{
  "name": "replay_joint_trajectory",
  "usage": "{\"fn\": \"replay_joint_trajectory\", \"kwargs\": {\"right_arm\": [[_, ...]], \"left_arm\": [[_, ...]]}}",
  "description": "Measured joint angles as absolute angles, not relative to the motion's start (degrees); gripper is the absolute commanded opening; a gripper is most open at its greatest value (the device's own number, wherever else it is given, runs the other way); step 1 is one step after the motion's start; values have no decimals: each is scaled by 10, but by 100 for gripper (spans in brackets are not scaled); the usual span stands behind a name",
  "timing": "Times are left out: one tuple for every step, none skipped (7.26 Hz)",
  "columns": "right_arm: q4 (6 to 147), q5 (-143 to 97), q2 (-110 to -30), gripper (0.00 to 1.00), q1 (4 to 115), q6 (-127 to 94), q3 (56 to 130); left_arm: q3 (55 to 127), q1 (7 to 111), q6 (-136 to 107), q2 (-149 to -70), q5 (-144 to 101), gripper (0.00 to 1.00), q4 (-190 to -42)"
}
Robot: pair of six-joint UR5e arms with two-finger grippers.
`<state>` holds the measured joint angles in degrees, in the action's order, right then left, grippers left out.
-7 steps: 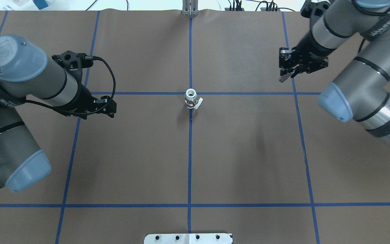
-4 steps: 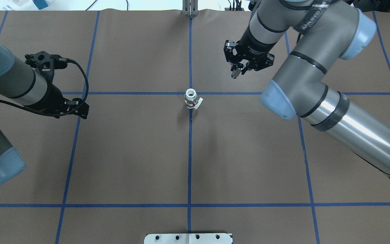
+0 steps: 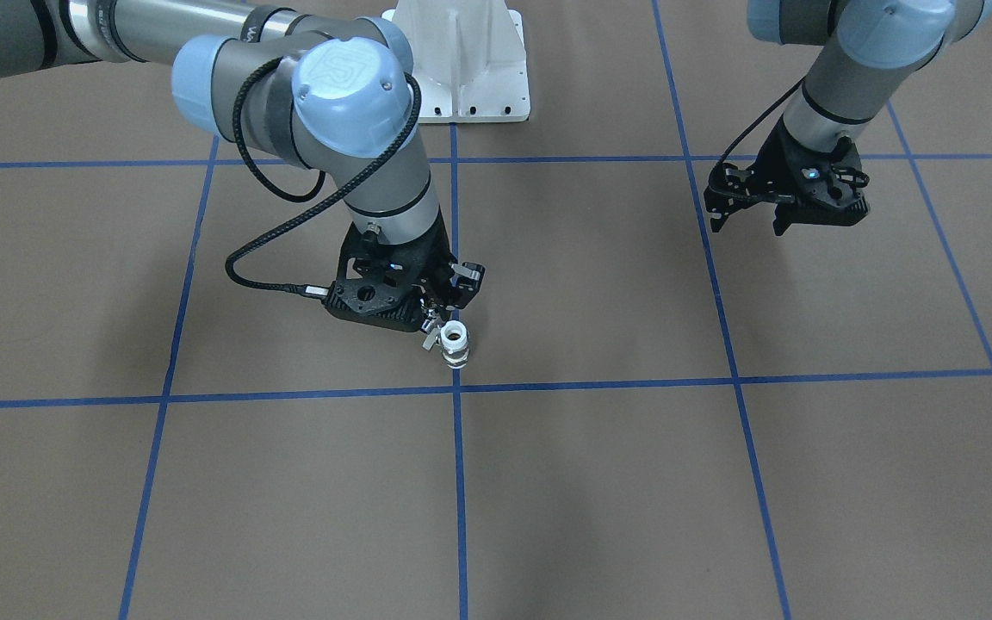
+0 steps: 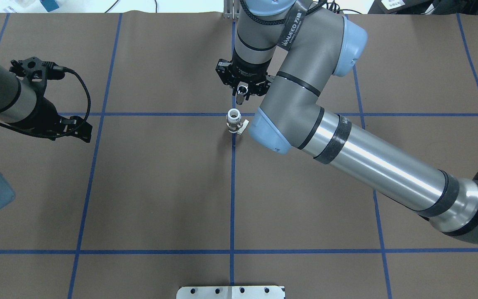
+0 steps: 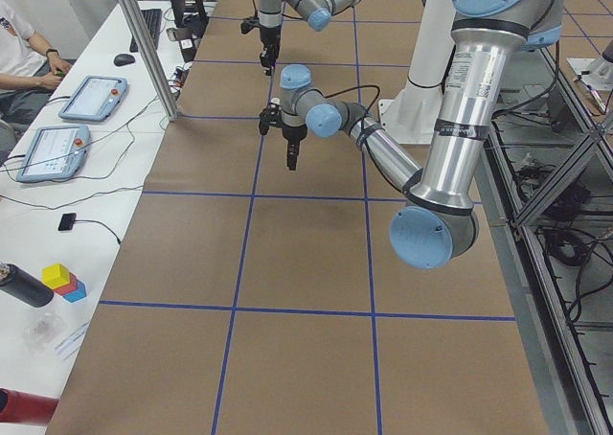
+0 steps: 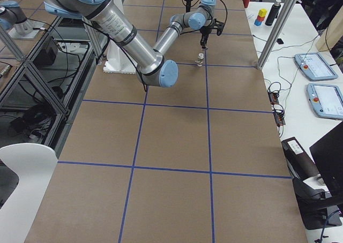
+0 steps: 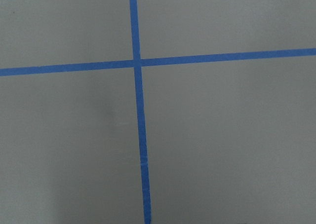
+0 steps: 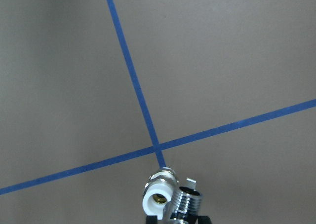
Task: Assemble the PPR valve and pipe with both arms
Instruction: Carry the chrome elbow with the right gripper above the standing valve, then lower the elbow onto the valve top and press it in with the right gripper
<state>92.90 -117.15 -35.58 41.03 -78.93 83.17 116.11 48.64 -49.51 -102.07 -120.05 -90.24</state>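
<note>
PPR valve (image 4: 233, 121) stands upright on the desk (image 4: 160, 187), open end up. Right end effector (image 4: 242, 97) pinches the pipe (image 8: 187, 200) just beside it, likely for insertion. Left end effector (image 3: 747, 222), spread, hangs well apart.

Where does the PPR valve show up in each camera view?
Front-facing: PPR valve at centre, just above a blue tape crossing.
Overhead: valve at centre, at that crossing.
Exterior left: too small to tell.
Exterior right: valve top centre, beside the crossing.
Left wrist: not in it.
Right wrist: valve at bottom edge, beside the pipe.
Shared landmark: that tape crossing.
</note>
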Motion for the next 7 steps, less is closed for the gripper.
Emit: {"fn": "replay_joint_trajectory", "kwargs": {"right_arm": [[929, -1166, -353, 0, 402, -790, 825], [929, -1161, -351, 0, 398, -790, 821], [929, -1157, -349, 0, 396, -790, 817], [929, -1152, -345, 0, 394, -790, 808], [928, -1149, -339, 0, 392, -790, 798], [927, -1148, -336, 0, 390, -790, 792], [926, -1147, -335, 0, 389, -789, 787]], "left_arm": [[1162, 487, -496, -1022, -1201, 89, -902], [1162, 487, -497, -1022, -1201, 89, -902], [1163, 487, -498, -1023, -1201, 89, -902], [1164, 487, -499, -1022, -1201, 89, -902], [1164, 486, -497, -1020, -1201, 89, -902], [1165, 486, -495, -1018, -1201, 89, -902], [1165, 486, -494, -1017, -1201, 89, -902]]}}
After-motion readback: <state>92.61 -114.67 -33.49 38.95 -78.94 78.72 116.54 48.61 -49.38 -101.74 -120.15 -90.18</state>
